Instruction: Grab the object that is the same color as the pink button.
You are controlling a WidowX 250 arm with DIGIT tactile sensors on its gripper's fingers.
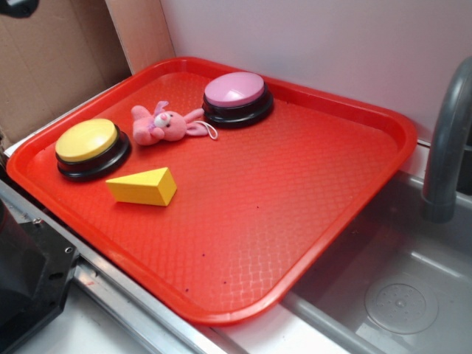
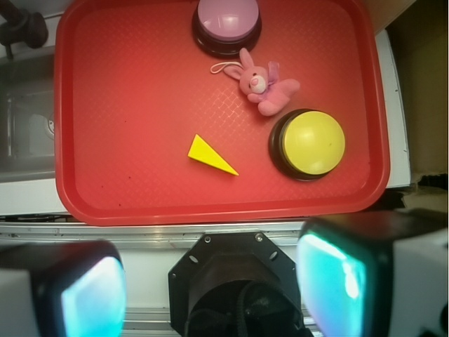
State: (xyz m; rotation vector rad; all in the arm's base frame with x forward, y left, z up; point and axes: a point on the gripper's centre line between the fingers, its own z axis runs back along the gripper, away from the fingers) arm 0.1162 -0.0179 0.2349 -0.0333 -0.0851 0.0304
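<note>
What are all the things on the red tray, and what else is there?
tray: 1, red, beside a sink
pink button: 1, pale pink top, black base, tray's back edge
yellow button: 1, yellow top, black base, tray's left side
plush bunny: 1, pink, lying between the buttons
wedge block: 1, yellow, in front of the yellow button
sink: 1, grey metal, right of tray
faucet: 1, grey, over sink
gripper: 1, open, empty, hovering off the tray

No readable text or markings.
</note>
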